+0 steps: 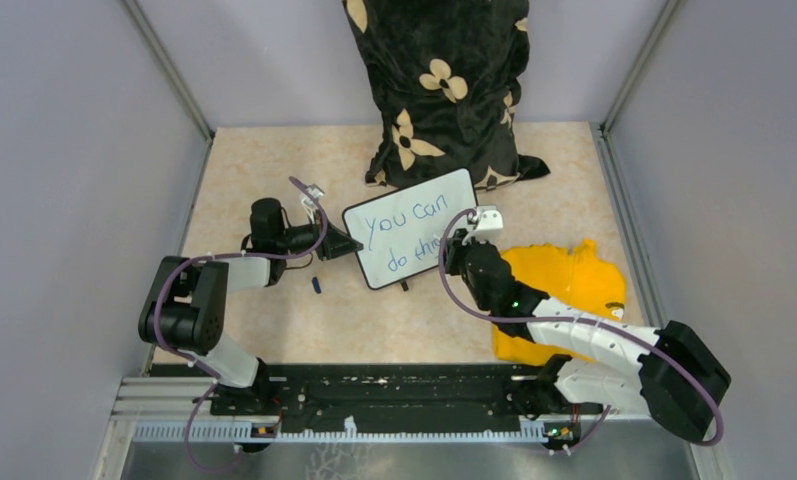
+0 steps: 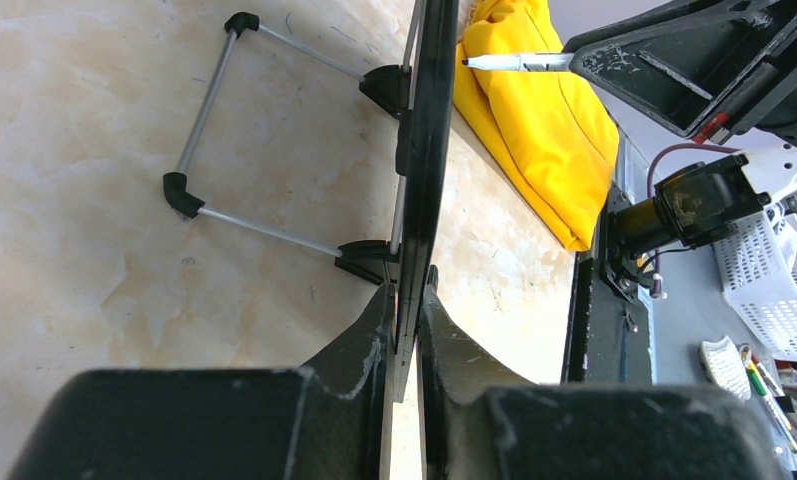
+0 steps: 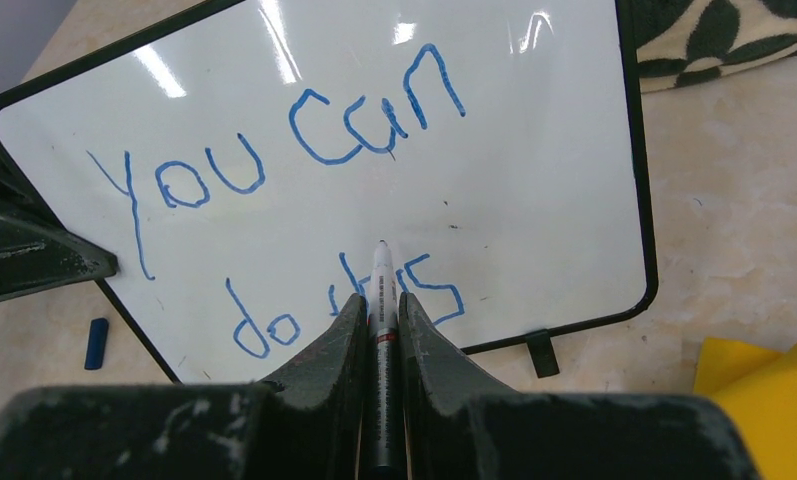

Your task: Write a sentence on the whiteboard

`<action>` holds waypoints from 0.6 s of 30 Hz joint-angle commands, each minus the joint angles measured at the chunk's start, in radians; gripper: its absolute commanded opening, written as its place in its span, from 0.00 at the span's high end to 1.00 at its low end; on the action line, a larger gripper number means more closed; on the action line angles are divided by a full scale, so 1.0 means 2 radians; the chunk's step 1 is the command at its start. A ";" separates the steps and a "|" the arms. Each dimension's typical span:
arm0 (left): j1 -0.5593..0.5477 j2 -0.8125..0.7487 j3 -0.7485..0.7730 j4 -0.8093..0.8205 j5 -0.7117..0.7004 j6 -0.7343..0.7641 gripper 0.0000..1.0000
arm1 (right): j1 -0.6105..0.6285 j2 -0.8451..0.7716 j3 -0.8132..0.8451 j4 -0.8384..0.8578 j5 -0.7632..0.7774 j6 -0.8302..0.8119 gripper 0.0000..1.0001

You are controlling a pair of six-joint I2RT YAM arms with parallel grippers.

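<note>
The whiteboard (image 1: 414, 205) stands tilted on its feet in the middle of the table, seen edge-on (image 2: 429, 150) in the left wrist view. The sentence (image 3: 304, 130) "You can do this" is on it in blue, in two lines. My left gripper (image 2: 406, 292) is shut on the board's left rim (image 1: 339, 243). My right gripper (image 3: 381, 300) is shut on a white marker (image 3: 381, 270), which points at the lower line and hides part of "this". In the left wrist view the marker (image 2: 514, 62) tip stands a small gap off the board face.
A yellow cloth (image 1: 569, 280) lies right of the board, under the right arm. A black pillow with cream flowers (image 1: 439, 80) stands behind the board. A small blue cap (image 1: 316, 285) lies on the table near the board's lower left corner. The board's wire stand (image 2: 204, 110) reaches out behind it.
</note>
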 commanded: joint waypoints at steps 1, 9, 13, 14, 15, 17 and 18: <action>-0.005 0.017 -0.001 -0.044 -0.030 0.017 0.84 | 0.004 0.004 0.019 0.035 0.011 0.006 1.00; -0.005 0.017 0.000 -0.044 -0.029 0.017 0.84 | 0.001 0.014 0.019 0.041 0.010 0.010 1.00; -0.005 0.017 0.000 -0.045 -0.030 0.017 0.83 | -0.001 0.019 0.019 0.043 0.010 0.012 1.00; -0.005 0.016 0.000 -0.045 -0.029 0.017 0.83 | -0.002 0.021 0.019 0.043 0.009 0.013 1.00; -0.005 0.017 0.000 -0.045 -0.029 0.017 0.83 | -0.002 0.022 0.019 0.043 0.009 0.013 1.00; -0.005 0.017 0.000 -0.044 -0.030 0.017 0.83 | -0.003 0.024 0.019 0.045 0.008 0.014 1.00; -0.005 0.017 0.000 -0.045 -0.030 0.017 0.83 | -0.003 0.025 0.019 0.045 0.008 0.015 1.00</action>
